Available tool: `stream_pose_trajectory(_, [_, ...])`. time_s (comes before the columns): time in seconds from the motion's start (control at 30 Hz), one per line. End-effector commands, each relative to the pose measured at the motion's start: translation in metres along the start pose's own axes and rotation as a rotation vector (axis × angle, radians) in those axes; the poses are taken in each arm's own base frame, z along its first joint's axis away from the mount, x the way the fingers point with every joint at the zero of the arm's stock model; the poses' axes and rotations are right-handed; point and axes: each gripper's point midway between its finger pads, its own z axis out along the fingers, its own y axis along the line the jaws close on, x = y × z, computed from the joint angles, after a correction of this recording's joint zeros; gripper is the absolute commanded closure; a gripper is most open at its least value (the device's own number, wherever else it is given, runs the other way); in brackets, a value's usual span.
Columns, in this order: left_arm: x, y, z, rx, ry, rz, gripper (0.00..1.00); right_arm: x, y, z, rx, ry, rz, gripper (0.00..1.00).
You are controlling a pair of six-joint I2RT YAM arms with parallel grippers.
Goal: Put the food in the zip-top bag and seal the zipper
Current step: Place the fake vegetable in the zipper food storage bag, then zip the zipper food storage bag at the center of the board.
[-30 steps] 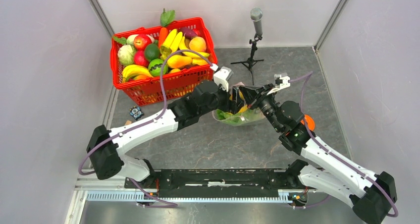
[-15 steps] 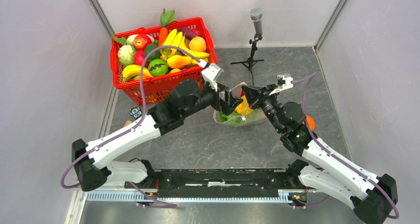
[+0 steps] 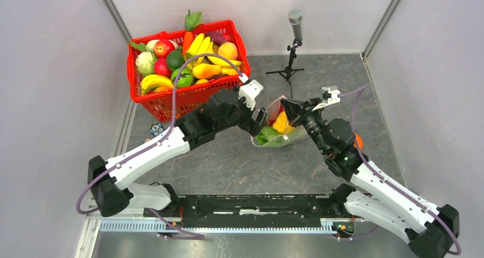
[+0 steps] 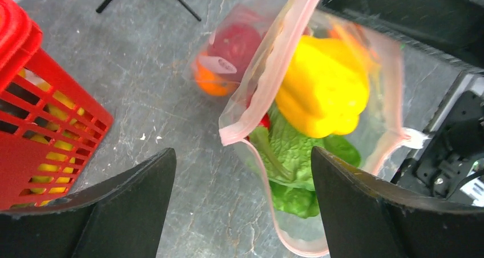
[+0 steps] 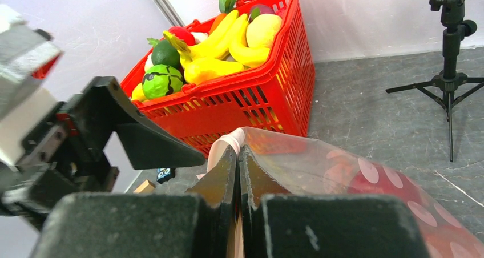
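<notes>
A grey stone-patterned worktop (image 3: 228,161) carried everything. The left arm (image 3: 154,152) reached in from the near left and the right arm (image 3: 371,178) from the near right, and they met over the middle. A red mesh basket (image 3: 171,101) heaped with toy fruit and vegetables stood at the far left corner, and a microphone on a small tripod (image 3: 295,18) stood at the far edge, right of the basket.

The zip-top bag (image 3: 279,135) sat mid-worktop between the two hands, its base on the surface and its mouth raised and gaping. The right hand (image 3: 290,107) was closed tight on the top edge of the bag, pinching the film between its fingers (image 5: 228,172). The left hand (image 3: 258,121) hung just beside the bag's left side with its jaws spread wide, holding nothing.

Inside the bag lay the yellow bell pepper (image 4: 325,87) on top of the green lettuce (image 4: 291,155). A red piece (image 4: 237,41) and the orange (image 4: 208,84) showed through the film on the far side. The zipper (image 4: 268,69), a pink strip round the mouth, stood parted and unsealed.
</notes>
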Motion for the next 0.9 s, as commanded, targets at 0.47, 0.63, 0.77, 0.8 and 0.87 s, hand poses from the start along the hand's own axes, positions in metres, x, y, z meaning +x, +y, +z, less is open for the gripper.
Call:
stream_pose_trajectory(0.47, [-0.029, -0.012, 0.030, 0.203, -0.084, 0.276, 0.45, -0.027, 0.030, -0.002, -0.132, -0.045, -0.050, 0.95])
stream_pose_trajectory(0.63, [-0.018, -0.011, 0.033, 0.225, -0.029, 0.293, 0.58, -0.033, 0.034, -0.003, -0.151, -0.053, -0.075, 0.95])
stream_pose_trajectory(0.77, [-0.008, -0.002, 0.040, 0.182, 0.014, 0.295, 0.96, -0.034, 0.039, -0.005, -0.180, -0.051, -0.110, 0.96])
stream_pose_trajectory(0.8, [-0.011, 0.000, 0.040, 0.171, 0.008, 0.295, 0.97, -0.037, 0.041, -0.006, -0.187, -0.054, -0.123, 0.95])
stream_pose_trajectory(0.87, [-0.020, 0.000, 0.037, 0.164, -0.027, 0.290, 0.98, -0.037, 0.041, -0.006, -0.192, -0.047, -0.158, 0.95])
